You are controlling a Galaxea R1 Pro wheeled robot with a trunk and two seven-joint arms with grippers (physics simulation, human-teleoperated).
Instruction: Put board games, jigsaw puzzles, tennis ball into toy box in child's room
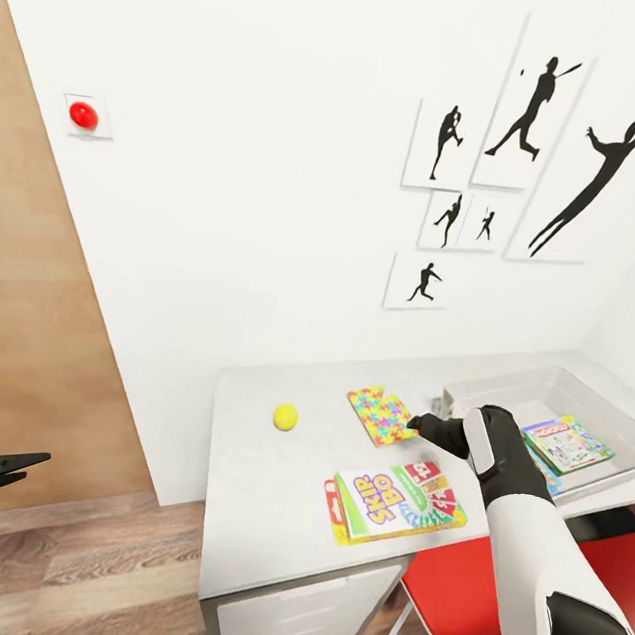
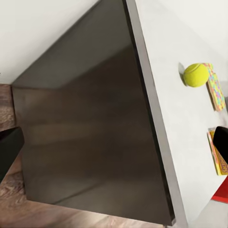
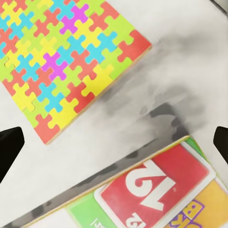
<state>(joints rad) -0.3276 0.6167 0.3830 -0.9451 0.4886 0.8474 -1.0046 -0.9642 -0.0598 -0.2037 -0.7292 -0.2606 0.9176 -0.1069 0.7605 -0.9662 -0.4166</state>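
On the pale table (image 1: pixel 250 510) lie a yellow-green tennis ball (image 1: pixel 285 416), one multicoloured jigsaw puzzle (image 1: pixel 380 414) and the Skip-Bo board game (image 1: pixel 394 502). The grey toy box (image 1: pixel 509 393) stands at the table's right end and holds the Monopoly board game (image 1: pixel 569 444), with a blue edge under it. My right gripper (image 1: pixel 421 425) hovers open just right of the puzzle; the right wrist view has its fingers (image 3: pixel 9 152) wide apart over bare table between the puzzle (image 3: pixel 71 61) and the Skip-Bo box (image 3: pixel 152 190). My left gripper (image 1: pixel 19 462) is open, low, left of the table.
A red chair (image 1: pixel 461 590) is tucked under the table's front right, beside white drawers (image 1: pixel 305 619). A red knob (image 1: pixel 83 115) sits on the wall by a wood panel (image 1: pixel 15 315). The left wrist view looks at the table's dark end panel (image 2: pixel 85 133), with the ball (image 2: pixel 195 75) on top.
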